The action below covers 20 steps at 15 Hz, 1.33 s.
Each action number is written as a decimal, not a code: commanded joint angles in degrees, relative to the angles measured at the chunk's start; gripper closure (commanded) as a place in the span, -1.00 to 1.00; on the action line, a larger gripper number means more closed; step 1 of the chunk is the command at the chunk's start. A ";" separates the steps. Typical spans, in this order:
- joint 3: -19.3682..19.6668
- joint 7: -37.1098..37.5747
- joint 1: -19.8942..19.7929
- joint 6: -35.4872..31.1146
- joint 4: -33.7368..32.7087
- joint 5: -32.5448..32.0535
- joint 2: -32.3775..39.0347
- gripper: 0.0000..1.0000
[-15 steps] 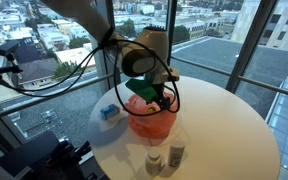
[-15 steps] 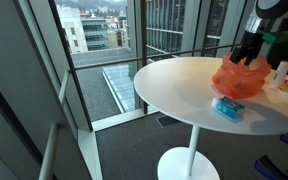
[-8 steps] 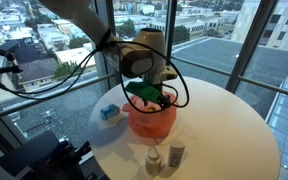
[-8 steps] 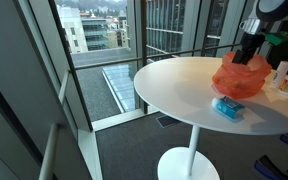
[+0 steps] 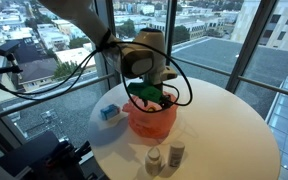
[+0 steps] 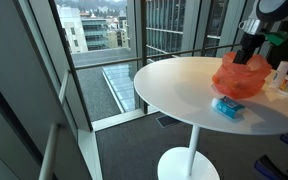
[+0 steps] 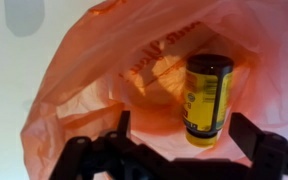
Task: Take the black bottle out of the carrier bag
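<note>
An orange plastic carrier bag (image 5: 152,120) stands on the round white table (image 5: 224,130); it also shows in an exterior view (image 6: 239,78). In the wrist view the bag (image 7: 74,90) is open, and a black bottle with a yellow label (image 7: 208,100) lies inside it. My gripper (image 7: 182,135) is open at the bag's mouth, with the bottle's lower end between the fingers, closer to the right one and untouched. In both exterior views the gripper (image 5: 150,97) (image 6: 249,52) sits in the top of the bag and the bottle is mostly hidden.
A small blue box (image 5: 108,112) (image 6: 228,106) lies on the table beside the bag. Two small bottles (image 5: 165,157) stand near the table's edge, also seen in an exterior view (image 6: 283,76). Glass walls and railings surround the table.
The gripper is still in the top of the bag. The bag and the other objects have not moved.
</note>
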State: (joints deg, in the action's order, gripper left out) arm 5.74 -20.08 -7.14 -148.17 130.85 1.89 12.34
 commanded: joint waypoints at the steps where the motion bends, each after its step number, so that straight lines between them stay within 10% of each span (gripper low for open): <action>1: -0.67 0.27 -0.74 -0.43 0.03 -0.86 0.22 -1.00; 20: -1.40 0.38 -0.94 -0.30 0.31 -0.85 1.24 -1.00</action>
State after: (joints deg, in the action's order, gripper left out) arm 5.13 -20.08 -7.63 -148.18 130.86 1.69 13.91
